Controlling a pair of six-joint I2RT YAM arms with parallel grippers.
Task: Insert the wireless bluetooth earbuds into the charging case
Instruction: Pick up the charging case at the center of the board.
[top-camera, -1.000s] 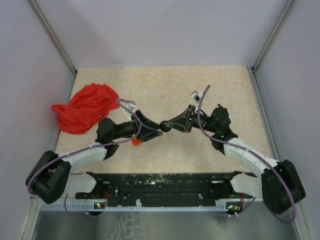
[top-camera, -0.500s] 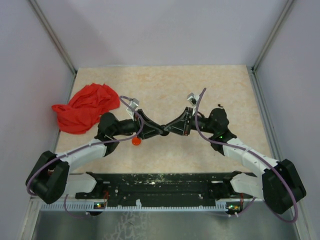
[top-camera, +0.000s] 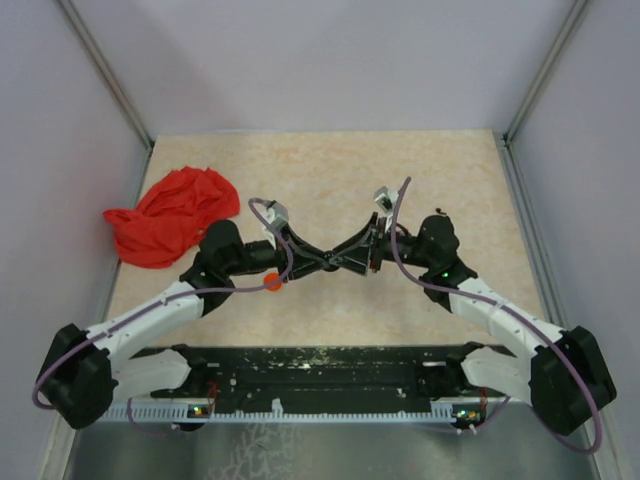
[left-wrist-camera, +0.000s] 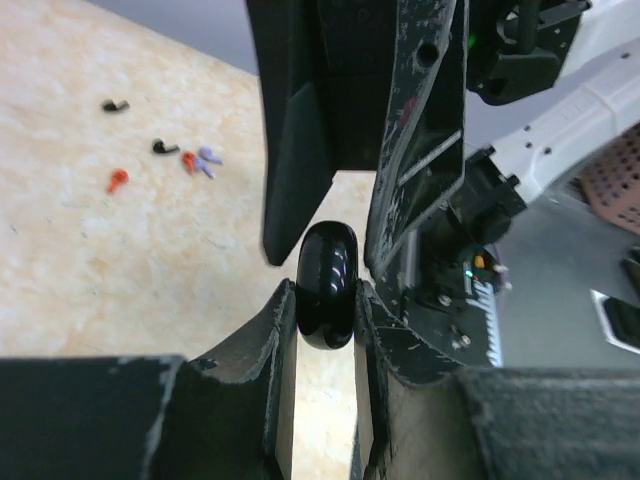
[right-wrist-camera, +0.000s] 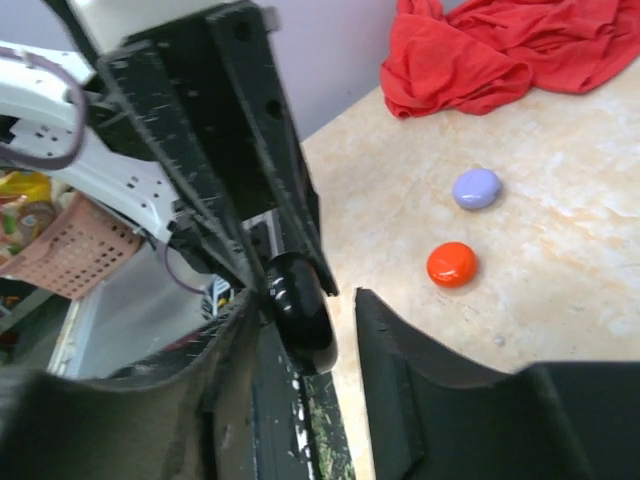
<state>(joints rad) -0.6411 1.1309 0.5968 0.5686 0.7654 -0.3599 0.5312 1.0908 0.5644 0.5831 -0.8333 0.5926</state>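
A glossy black round charging case (left-wrist-camera: 327, 285) hangs in the air over the middle of the table, where both grippers meet. My left gripper (left-wrist-camera: 326, 300) is shut on it, both fingers pressing its flat sides. My right gripper (right-wrist-camera: 310, 300) is open: the case (right-wrist-camera: 298, 305) lies against one finger, with a gap to the other. In the top view the two grippers touch tip to tip, left (top-camera: 322, 258) and right (top-camera: 340, 260). Several tiny earbuds lie loose on the table: black (left-wrist-camera: 116, 105), black (left-wrist-camera: 163, 148), red (left-wrist-camera: 188, 160), lavender (left-wrist-camera: 209, 157) and red (left-wrist-camera: 117, 180).
A crumpled red cloth (top-camera: 170, 215) lies at the far left of the table. An orange disc (right-wrist-camera: 452, 264) and a lavender disc (right-wrist-camera: 477, 187) rest on the tabletop near the left arm; the orange one (top-camera: 272, 281) shows beside the left wrist.
My left gripper closed on the black case. My right gripper has opened off the case.
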